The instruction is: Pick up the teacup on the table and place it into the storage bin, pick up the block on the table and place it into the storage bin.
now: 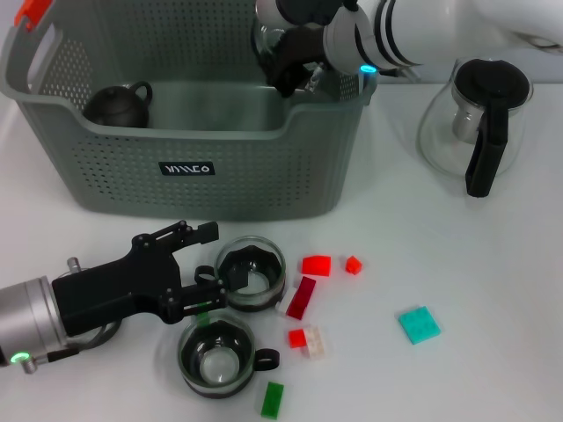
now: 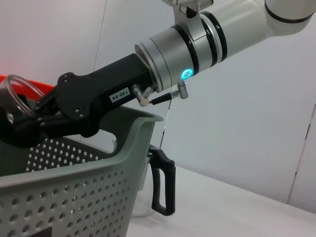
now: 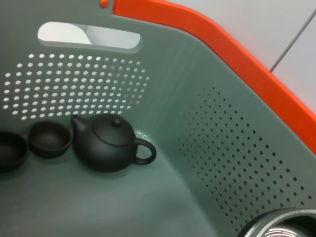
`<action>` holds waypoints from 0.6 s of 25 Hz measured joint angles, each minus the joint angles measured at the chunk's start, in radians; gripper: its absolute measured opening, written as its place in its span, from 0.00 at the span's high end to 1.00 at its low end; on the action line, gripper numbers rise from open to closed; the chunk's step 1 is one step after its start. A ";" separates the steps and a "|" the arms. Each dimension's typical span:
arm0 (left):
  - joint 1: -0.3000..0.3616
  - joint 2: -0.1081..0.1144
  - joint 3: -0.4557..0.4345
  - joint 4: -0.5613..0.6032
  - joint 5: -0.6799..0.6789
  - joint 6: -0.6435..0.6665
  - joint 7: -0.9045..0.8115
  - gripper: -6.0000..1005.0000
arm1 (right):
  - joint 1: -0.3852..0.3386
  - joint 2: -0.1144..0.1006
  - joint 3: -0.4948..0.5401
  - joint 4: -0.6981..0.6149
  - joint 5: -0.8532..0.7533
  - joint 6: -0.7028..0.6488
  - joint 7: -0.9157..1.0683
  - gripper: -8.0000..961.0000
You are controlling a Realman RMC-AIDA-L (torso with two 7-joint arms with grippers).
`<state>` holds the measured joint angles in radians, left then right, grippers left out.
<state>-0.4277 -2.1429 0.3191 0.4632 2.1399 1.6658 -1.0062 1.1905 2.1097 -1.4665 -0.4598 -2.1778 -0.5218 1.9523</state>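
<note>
Grey storage bin (image 1: 176, 189) at desk rear. Right pincer (image 1: 286, 66) above bin's right rim, pinching glass teacup (image 1: 268, 40) over interior. Left pincer (image 1: 204, 268) in front of bin, spread, beside second teacup (image 1: 252, 272). Red block (image 1: 316, 265) near that cup. Dark teapot (image 3: 106, 143) inside bin.

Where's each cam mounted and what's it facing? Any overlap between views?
Head: on the head, looking down at the table; both arms show, left pincer by a glass cup, right pincer over the basket.
Left wrist: low, looking up at the right arm and the basket wall.
Right wrist: above the basket, looking inside at a teapot.
Shared: the basket.
</note>
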 joint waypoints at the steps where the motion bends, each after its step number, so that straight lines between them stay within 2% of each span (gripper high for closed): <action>1: 0.000 0.000 0.000 0.000 0.000 0.000 0.000 0.18 | -0.001 -0.001 0.000 0.000 0.001 -0.004 0.000 0.83; 10: 0.003 0.000 0.000 0.000 0.000 0.000 0.000 0.18 | -0.030 -0.005 0.007 -0.044 0.002 -0.010 0.008 0.77; 15: 0.008 -0.001 -0.002 0.003 0.000 0.000 0.000 0.18 | -0.114 -0.008 0.011 -0.203 0.003 -0.026 0.032 0.53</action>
<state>-0.4201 -2.1438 0.3173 0.4657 2.1399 1.6659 -1.0062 1.0762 2.1016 -1.4551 -0.6628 -2.1746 -0.5480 1.9838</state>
